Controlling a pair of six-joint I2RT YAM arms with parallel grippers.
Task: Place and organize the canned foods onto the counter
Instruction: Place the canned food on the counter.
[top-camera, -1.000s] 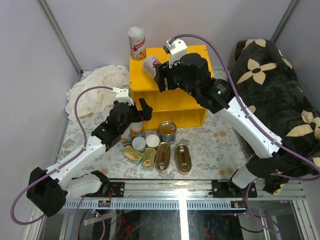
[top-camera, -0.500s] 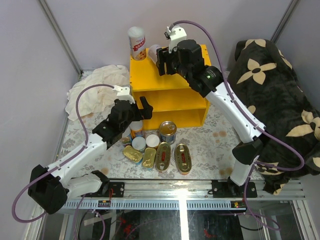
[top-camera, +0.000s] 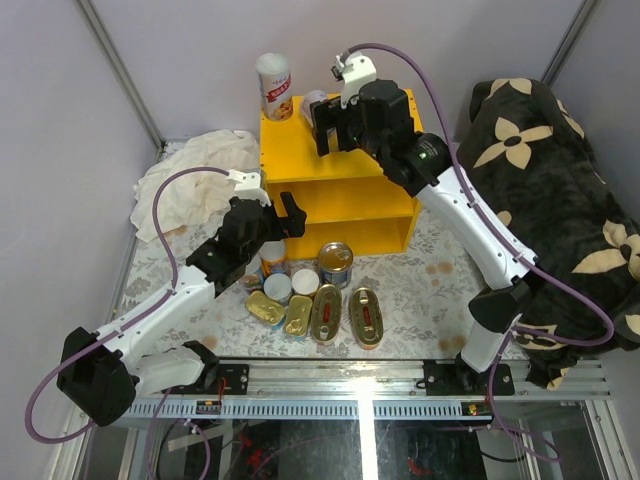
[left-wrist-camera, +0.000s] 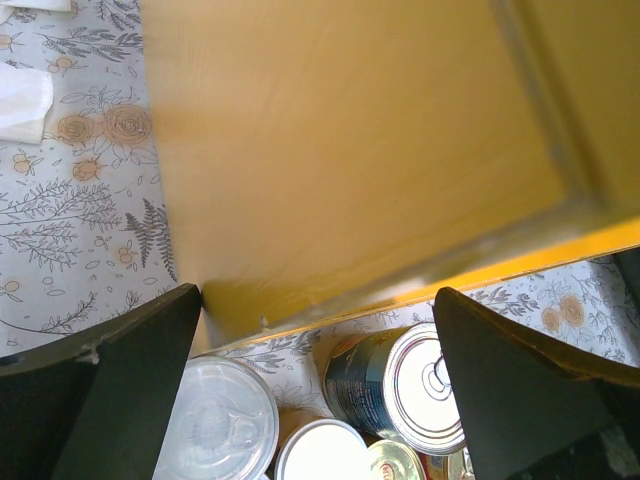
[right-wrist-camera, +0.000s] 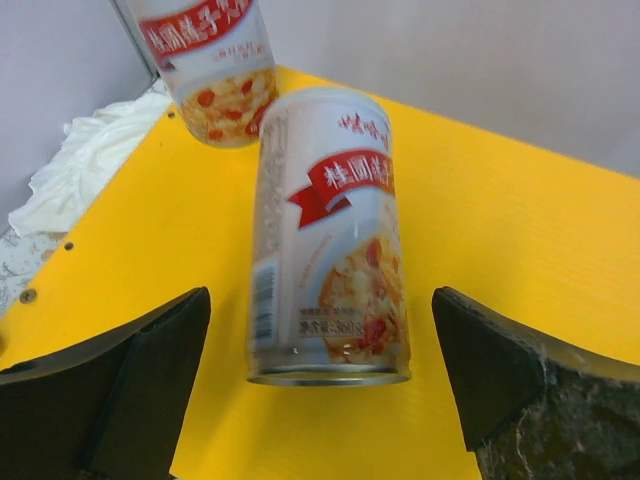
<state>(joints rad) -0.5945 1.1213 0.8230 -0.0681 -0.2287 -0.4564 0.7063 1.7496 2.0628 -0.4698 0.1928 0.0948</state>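
White tin (right-wrist-camera: 325, 240) on its side on yellow counter (right-wrist-camera: 520, 260), midway between wide-spread right jaws, clear of both.

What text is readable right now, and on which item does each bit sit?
"桂圆莲": white characters on the red banner of the near can, which lies on the counter.
"360": in a small line by that can's bottom rim; the rest of the line is blurred.
"桂圆莲子": on the red banner of the far can, cut off by the frame edge.
Oval tin and its neighbours on the floor: labels too small to read.
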